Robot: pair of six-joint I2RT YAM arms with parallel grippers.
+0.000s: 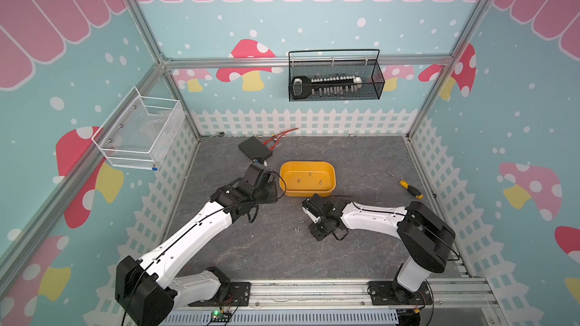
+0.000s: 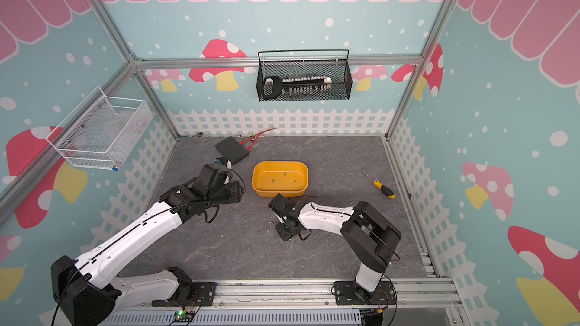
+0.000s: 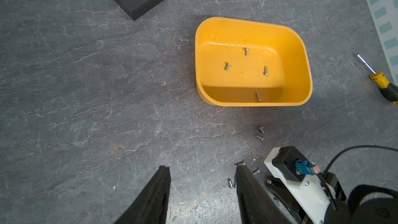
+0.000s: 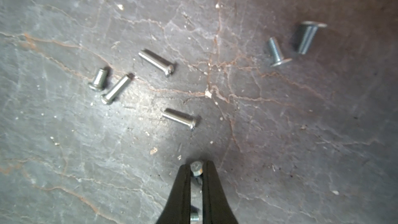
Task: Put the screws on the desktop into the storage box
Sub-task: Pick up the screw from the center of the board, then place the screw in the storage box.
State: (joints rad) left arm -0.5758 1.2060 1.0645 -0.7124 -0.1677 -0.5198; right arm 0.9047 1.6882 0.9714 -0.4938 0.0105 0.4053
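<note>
My desktop [image 1: 251,246] carries the storage box [image 1: 298,192], screws [image 1: 296,229] at its six o'clock, screwdriver [image 1: 411,190] at three, black box [image 1: 254,148] at ten.

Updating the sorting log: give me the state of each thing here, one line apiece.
storage box: upright, four screws inside
loose screws: lying on their sides on the desktop
right pincer: shut on one screw
left pincer: open, empty
screwdriver: lying on the desktop
black mesh basket: hanging on the wall, holding a socket rail
</note>
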